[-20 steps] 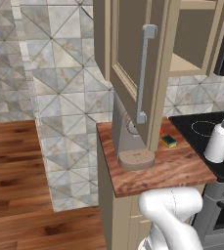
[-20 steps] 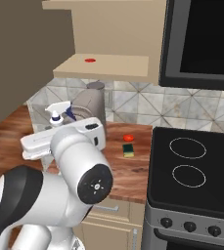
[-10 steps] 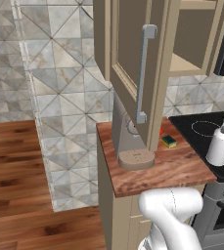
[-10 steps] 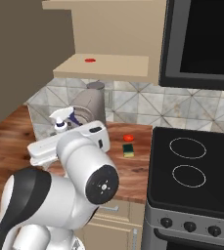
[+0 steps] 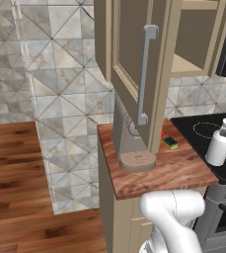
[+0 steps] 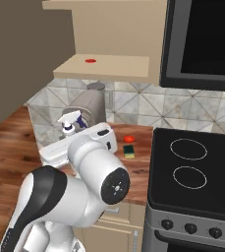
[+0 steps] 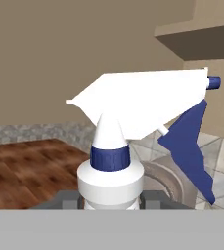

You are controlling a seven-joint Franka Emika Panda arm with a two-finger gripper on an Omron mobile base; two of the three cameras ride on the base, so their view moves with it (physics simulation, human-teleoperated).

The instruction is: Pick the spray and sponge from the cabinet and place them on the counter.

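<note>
Now your gripper (image 7: 112, 200), clamped on the spray (image 7: 133, 132), has carried it lower & rightward — sponge (image 6: 128, 151) already on counter (image 6: 138, 172) near stove.

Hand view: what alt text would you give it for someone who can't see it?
A white spray bottle with a blue trigger and collar stands upright, close up, its neck between the gripper fingertips. Behind it are a reddish-brown floor, grey tiled wall and a beige cabinet.

Gripper (image 7: 111, 197) clamped on spray (image 7: 133, 132); arm lowered
</note>
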